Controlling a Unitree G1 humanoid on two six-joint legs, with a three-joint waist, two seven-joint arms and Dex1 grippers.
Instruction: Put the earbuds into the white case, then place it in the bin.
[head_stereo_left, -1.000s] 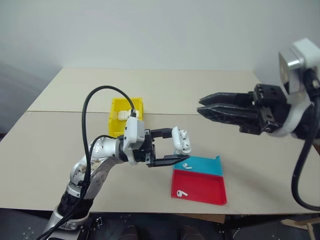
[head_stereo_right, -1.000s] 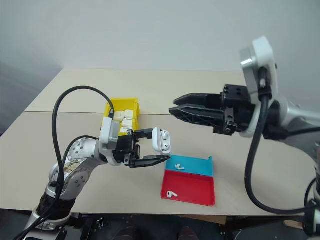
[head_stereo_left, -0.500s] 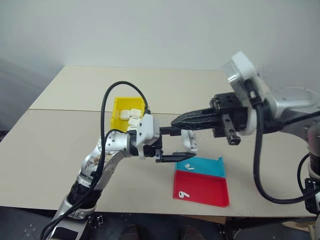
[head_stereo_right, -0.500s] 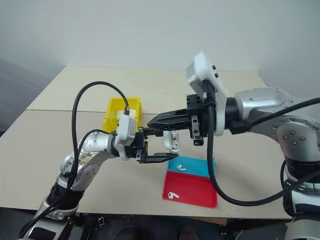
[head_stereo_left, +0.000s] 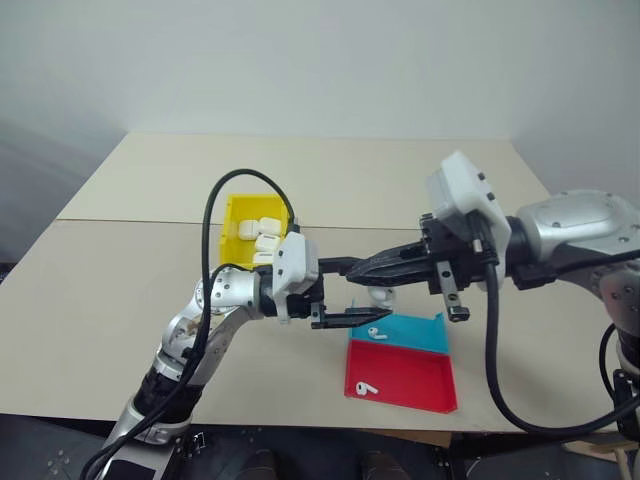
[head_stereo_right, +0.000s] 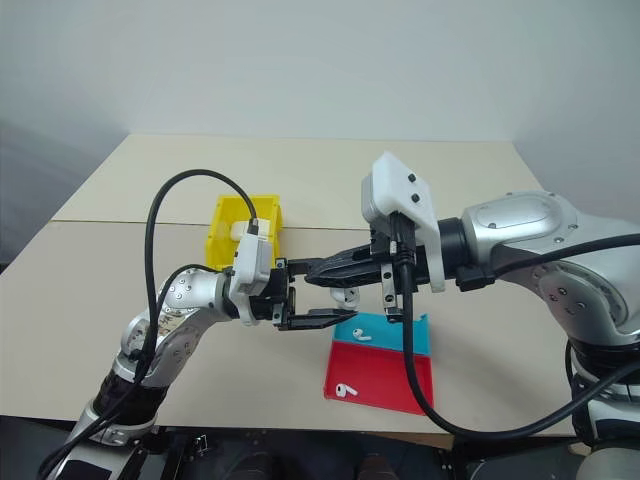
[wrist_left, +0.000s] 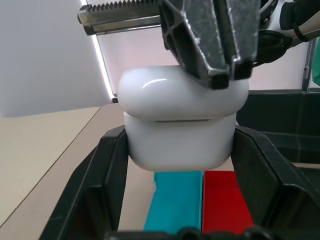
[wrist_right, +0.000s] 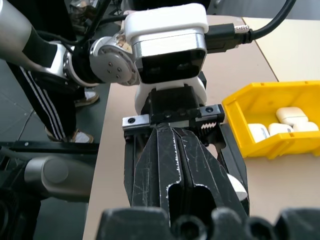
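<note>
My left gripper (head_stereo_left: 368, 291) is shut on the white case (wrist_left: 182, 125), holding it by its sides above the table. The case's lid lies down on its body, with a thin seam showing. My right gripper (head_stereo_left: 352, 271) is shut with nothing in it. It reaches in from the right, and its fingers (wrist_left: 215, 40) rest on top of the lid. One of the earbuds (head_stereo_left: 379, 335) lies in the blue tray (head_stereo_left: 420, 330), another (head_stereo_left: 366, 387) in the red tray (head_stereo_left: 415, 380). The yellow bin (head_stereo_left: 238, 212) stands behind my left arm.
Several white cases (head_stereo_left: 260, 232) lie in the bin. The blue and red trays sit one behind the other near the table's front edge, just below both grippers. A black cable (head_stereo_left: 215, 215) loops up from my left arm.
My right arm came in from the right and sank, its jaws closing, until the fingers lay on the case. The lid, open a second ago, is now down. My left gripper stayed put.
</note>
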